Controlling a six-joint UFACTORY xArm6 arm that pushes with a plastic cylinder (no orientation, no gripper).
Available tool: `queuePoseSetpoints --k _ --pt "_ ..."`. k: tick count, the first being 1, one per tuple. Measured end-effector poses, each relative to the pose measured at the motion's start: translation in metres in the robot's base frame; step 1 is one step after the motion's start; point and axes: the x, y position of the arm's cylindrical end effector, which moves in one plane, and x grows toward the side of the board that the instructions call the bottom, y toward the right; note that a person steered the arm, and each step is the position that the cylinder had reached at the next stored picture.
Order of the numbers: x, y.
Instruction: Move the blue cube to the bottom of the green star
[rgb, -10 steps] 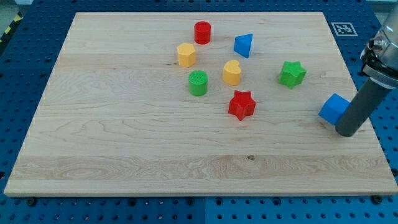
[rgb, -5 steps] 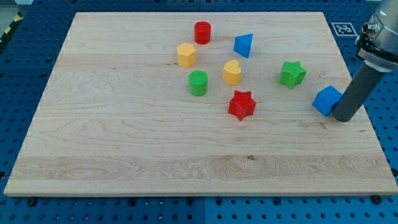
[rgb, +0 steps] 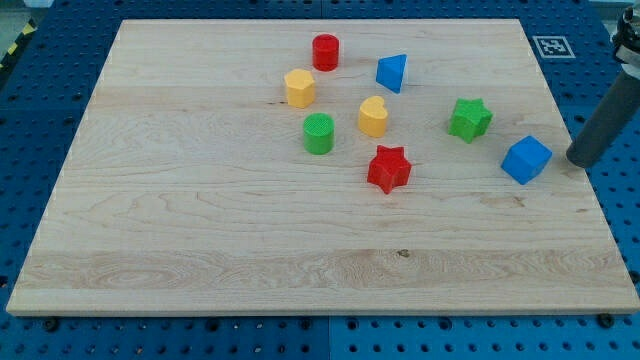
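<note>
One blue cube (rgb: 527, 159) sits at right of frame, lower right of the green star (rgb: 470, 118); my tip (rgb: 583, 160), jawless, stands just right of it, apart, placed for a leftward push.

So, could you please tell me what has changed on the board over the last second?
The blue cube was pushed toward the view's top and slightly left, closer to the green star. My tip then drew away to the view's right and no longer touches the cube; a gap shows between them. The other seven blocks have not moved.
</note>
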Motion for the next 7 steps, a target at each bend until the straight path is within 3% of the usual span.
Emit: queuePoseSetpoints --k 4,6,7 --pt "0.007 -0.085" --pt "-0.009 -0.043" --pt "-0.046 -0.025"
